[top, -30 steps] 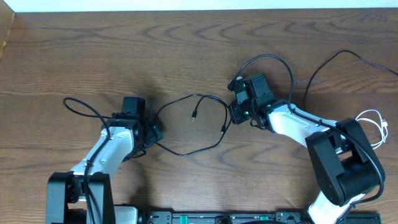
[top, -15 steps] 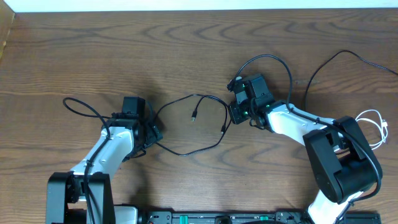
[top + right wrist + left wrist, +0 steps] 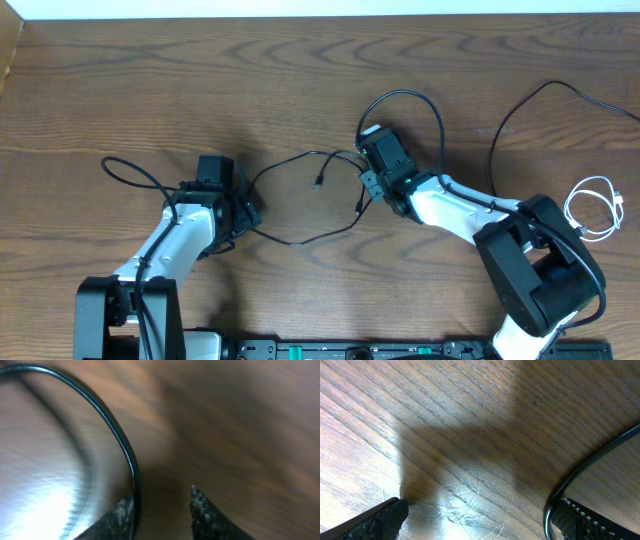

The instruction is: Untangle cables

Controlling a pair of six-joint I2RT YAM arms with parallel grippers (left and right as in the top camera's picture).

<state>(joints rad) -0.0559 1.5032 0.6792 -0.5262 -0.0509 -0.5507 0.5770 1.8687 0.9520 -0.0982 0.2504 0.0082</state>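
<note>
Overhead, the long black cable sprawls in a loose loop across the middle of the tabletop, between the two arms. Both plug ends lie inside the loop. A second black cable trails off to the far right, and the short white cable sits coiled at the right edge, well apart from the action.

The left fingers stand as wide as they go, low over the wood and empty. The wrist view shows the black cable curving just inside one fingertip, pinched by nothing.

The right fingers hover at the loop's right side. They are parted only a little, and the cable runs down between the two, against one fingertip. That wrist picture is badly smeared, but nothing looks gripped.

Here is the danger. With so narrow a gap and the cord off to one side, a close now could nip the edge of the cable and let it squirt free. A pull from either arm while the plug ends lie inside the loop could drag them through and cinch it into a knot. The arms' own thick wires are close by too, and a careless sweep could snag them.
</note>
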